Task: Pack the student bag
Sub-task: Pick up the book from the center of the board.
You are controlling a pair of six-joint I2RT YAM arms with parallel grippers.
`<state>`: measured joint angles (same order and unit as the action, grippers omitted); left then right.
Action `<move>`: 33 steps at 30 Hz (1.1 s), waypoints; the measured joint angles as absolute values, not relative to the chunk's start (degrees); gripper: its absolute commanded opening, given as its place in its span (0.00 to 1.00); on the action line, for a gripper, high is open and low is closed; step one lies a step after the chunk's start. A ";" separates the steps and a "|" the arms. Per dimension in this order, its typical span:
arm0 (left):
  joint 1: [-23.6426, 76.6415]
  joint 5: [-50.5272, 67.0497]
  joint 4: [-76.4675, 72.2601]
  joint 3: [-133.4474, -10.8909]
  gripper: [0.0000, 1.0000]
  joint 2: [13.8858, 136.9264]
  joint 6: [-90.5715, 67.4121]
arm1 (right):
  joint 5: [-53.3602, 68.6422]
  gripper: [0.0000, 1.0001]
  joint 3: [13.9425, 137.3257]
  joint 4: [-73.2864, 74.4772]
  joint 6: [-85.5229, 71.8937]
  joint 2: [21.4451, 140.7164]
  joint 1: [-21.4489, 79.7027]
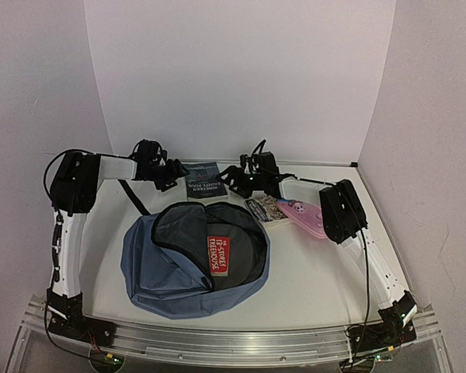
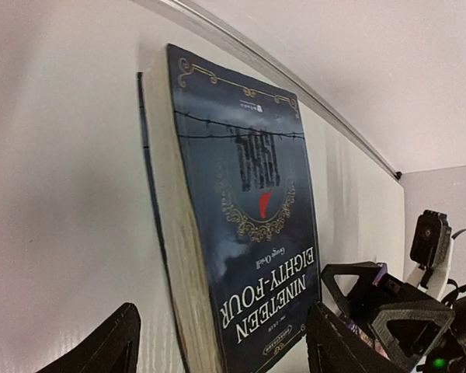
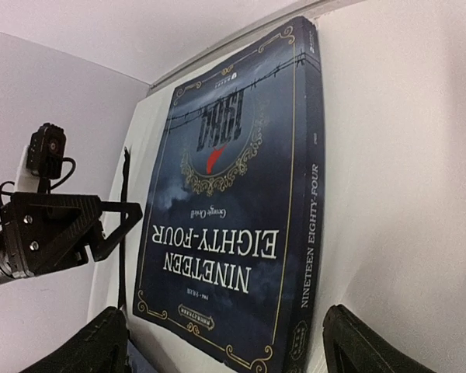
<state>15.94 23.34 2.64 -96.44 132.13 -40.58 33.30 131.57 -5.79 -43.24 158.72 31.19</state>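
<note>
Top view: the bag point(image 1: 163, 272) is lying near-centre on the table point(image 1: 311, 272) with its mouth gaping upward, likely so that items can drop straight in. A red book point(image 1: 218, 253) is already sitting inside. A dark novel point(image 1: 203, 180) is lying flat at the far middle, just beyond the bag's mouth. A second book point(image 1: 266, 208) and a pink case point(image 1: 304, 217) are waiting on the right, unpacked. The left gripper point(image 1: 169, 177) is reaching in from the novel's left and the right gripper point(image 1: 231, 180) from its right, so both look to be lining up on the novel as the next item. Packing is looking only partly done.

Left wrist view: the novel point(image 2: 248, 233) is filling the frame, cover showing. The left gripper point(image 2: 221, 334) is standing with its jaws well apart, one finger showing on each side of the novel's nearest end. It is grasping nothing, and I cannot tell if a finger is touching the book. The right gripper point(image 2: 380, 311) is showing just past the novel. The bag is not appearing here.

Right wrist view: the novel point(image 3: 233, 210) is lying flat, spine to the right. The right gripper point(image 3: 224, 326) is spread wide, its fingers flanking the novel's near edge, released and holding nothing. The left gripper point(image 3: 85, 233) is hanging beside the novel's far long edge, apart from it.
</note>
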 measured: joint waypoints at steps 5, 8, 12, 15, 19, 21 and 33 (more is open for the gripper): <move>16.25 26.83 3.11 -98.67 0.72 135.91 -40.34 | 33.36 0.87 133.16 -6.44 -46.21 160.40 31.16; 16.34 28.48 3.01 -99.60 0.69 137.04 -40.49 | 33.67 0.87 134.20 -6.37 -47.25 161.02 31.53; 16.41 30.40 3.35 -100.78 0.47 138.11 -40.63 | 34.68 0.87 135.81 -6.55 -48.41 162.07 32.14; 16.21 30.92 3.17 -101.29 0.33 139.05 -40.74 | 36.09 0.85 136.07 -7.60 -50.26 162.45 32.18; 15.90 30.81 3.23 -100.75 0.11 139.20 -41.38 | 37.98 0.81 133.96 -12.82 -53.92 162.67 31.67; 15.71 31.12 1.54 -99.46 0.04 138.91 -42.32 | 38.38 0.80 132.45 -15.88 -55.02 162.54 31.43; 16.85 32.38 -8.04 -82.26 0.00 128.08 -46.22 | 38.99 0.80 116.79 -25.31 -57.79 155.20 32.35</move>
<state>16.85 32.38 -8.04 -82.26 128.08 -46.22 38.99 116.79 -25.31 -57.79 155.20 32.35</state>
